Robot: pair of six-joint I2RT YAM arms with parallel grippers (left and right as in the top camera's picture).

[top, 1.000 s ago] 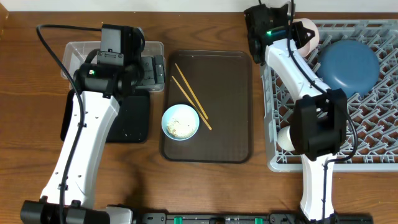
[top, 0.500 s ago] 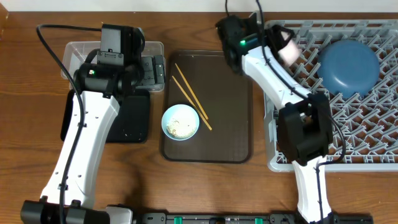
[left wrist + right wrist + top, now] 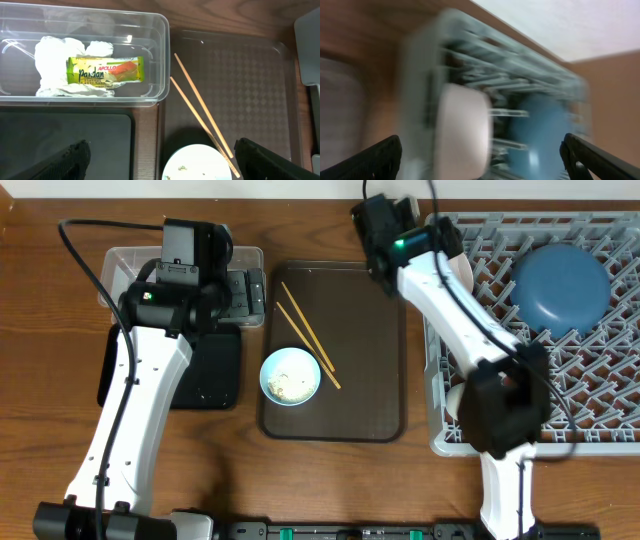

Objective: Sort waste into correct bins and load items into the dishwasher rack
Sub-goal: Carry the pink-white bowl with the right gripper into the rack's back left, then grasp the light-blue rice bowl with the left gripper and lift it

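- Crumpled white napkins [image 3: 52,75] lie in the clear tub [image 3: 160,55] near the far left corner of the bench [image 3: 30,380]. A yellow-green snack wrapper [image 3: 105,70] with orange print rests on top of them.
- The shallow black tray [image 3: 215,370] sits just in front of the tub, toward the near edge.
- At mid-bench, the light blue bowl [image 3: 291,376] stands on the dark brown serving tray [image 3: 370,380], with whitish rice grains [image 3: 290,385] on its white inside. Two thin wooden chopsticks [image 3: 303,332] lie side by side on a diagonal just beside it.
- The grey dishwasher rack [image 3: 600,380] fills the right edge. The dark blue plate [image 3: 560,280] sits among the pegs toward the far side. The white bowl [image 3: 462,132] is at the rack's far left corner, and the small white cup [image 3: 455,402] is by its left wall, partly hidden by the arm.
- The left claw [image 3: 161,145] hangs above the strip between tub and serving tray, fingers spread wide, gripping nothing.
- The right claw [image 3: 481,142], seen through a motion-blurred wrist view, is also spread wide and empty. It faces the white bowl from the far edge.
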